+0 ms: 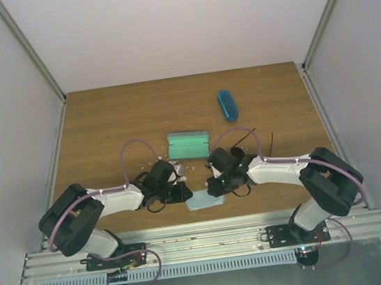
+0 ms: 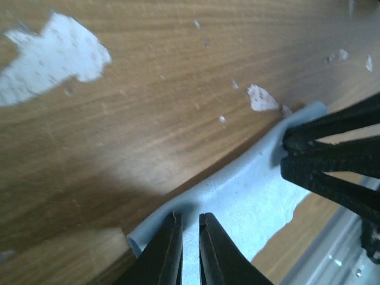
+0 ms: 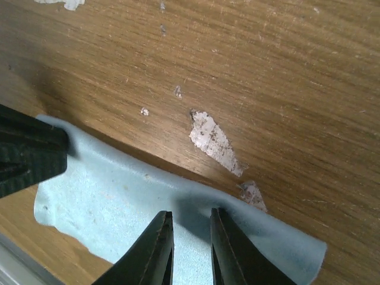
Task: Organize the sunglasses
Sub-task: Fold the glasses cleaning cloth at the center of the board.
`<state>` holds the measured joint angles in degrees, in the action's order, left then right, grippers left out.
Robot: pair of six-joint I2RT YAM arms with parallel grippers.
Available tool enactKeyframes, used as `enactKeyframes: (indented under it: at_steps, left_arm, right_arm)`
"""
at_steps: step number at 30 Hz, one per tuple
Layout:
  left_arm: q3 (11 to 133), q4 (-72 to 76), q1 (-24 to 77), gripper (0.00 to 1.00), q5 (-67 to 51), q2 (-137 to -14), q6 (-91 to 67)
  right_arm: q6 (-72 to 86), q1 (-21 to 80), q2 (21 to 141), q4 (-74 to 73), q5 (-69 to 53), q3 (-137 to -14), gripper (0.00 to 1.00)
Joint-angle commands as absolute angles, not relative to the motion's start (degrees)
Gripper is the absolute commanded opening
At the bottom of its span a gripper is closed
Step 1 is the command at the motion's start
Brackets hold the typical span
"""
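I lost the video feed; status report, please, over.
Shut on blue cloth, near edge: left gripper. Part open there: right gripper. No sunglasses clearly seen. Just beyond: rectangular case.

Two cases [image 1: 227, 105] [image 1: 188, 144], one cloth [image 1: 202, 201], two grippers [image 2: 190, 228] [image 3: 191, 224]

Mid-brown wood table [image 1: 103, 119] w/ darker streaky grain. Chipped patches [image 2: 56, 56] on it are pale grey-white, and one chip [image 3: 214, 142] is speckled grey-brown. Plain light-blue cloth [image 3: 119, 208], slightly fuzzy texture, deeper blue in the shadowed fold. Both left gripper [image 2: 190, 215] & right gripper [image 3: 191, 212] are black w/ faint sheen on edges. White arm shells [image 1: 117, 200], black joints, purple cables [image 1: 132, 150]. Bright blue oval case [image 1: 227, 105], no pattern. Teal-green rect. case [image 1: 188, 143] w/ darker line down the middle. Thin black lines [image 1: 272, 142] nr right arm, too small to tell what. Pale grey walls [image 1: 3, 104]. Silver-grey metal rail [image 1: 204, 242].
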<state>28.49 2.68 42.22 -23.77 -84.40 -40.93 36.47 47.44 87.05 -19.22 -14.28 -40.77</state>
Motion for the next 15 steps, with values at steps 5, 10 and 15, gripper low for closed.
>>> enactKeyframes:
  at_steps: [5, 10, 15]
  left_arm:
    - [31.73, -6.14, 42.36, 0.12, -10.70, -85.03, -38.85]
    - [33.29, -10.26, 42.75, 0.12, -7.89, -85.30, -37.90]
    - [36.43, -12.38, 44.03, 0.24, -9.89, -81.69, -36.53]
  right_arm:
    - [41.61, 48.16, 89.36, -26.75, 1.22, -44.41, 0.21]
    - [43.03, 48.19, 88.06, -33.74, 8.38, -44.08, 0.21]
    - [44.03, 48.97, 82.55, -39.14, 13.26, -45.82, 0.25]
